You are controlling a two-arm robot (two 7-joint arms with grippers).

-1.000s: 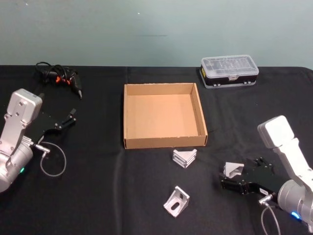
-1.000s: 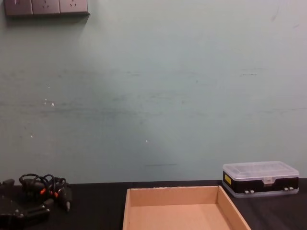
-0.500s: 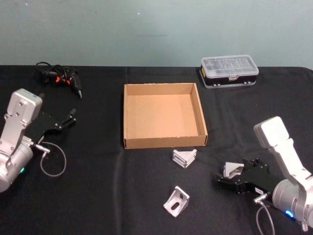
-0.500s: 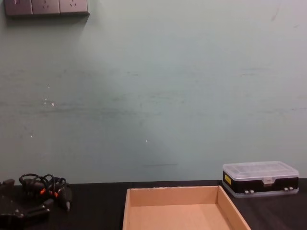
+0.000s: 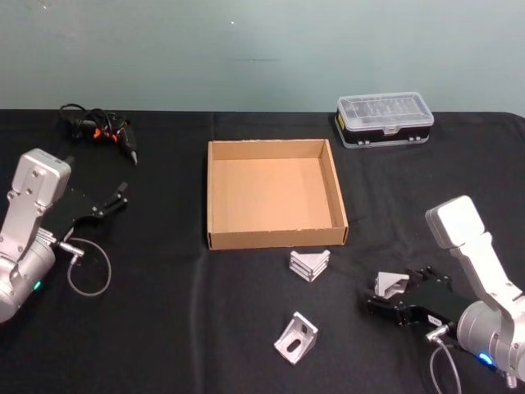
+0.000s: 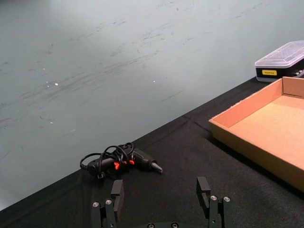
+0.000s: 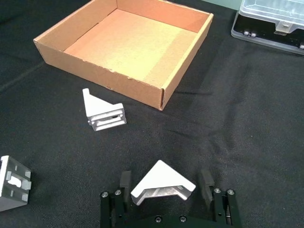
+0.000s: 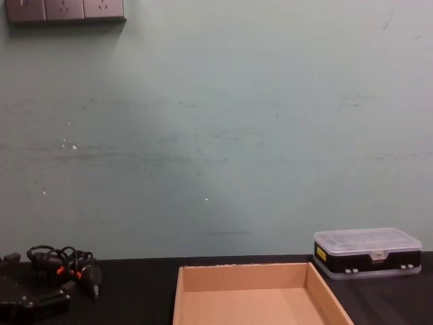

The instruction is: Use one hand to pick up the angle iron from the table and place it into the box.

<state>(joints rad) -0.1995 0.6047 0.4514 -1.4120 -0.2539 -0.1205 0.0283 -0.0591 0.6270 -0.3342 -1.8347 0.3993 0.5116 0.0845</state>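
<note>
Ahead — another angle iron (image 5: 309, 264), then box (image 5: 275, 238)

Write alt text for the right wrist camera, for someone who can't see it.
The right pincer is open around an angle iron on the black table. Farther off lie a second angle iron, a third angle iron and the empty cardboard box.

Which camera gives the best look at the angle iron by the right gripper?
The right wrist view: the angle iron lies close up between the right gripper's open fingers. The head view shows it small, at the gripper's tip.
</note>
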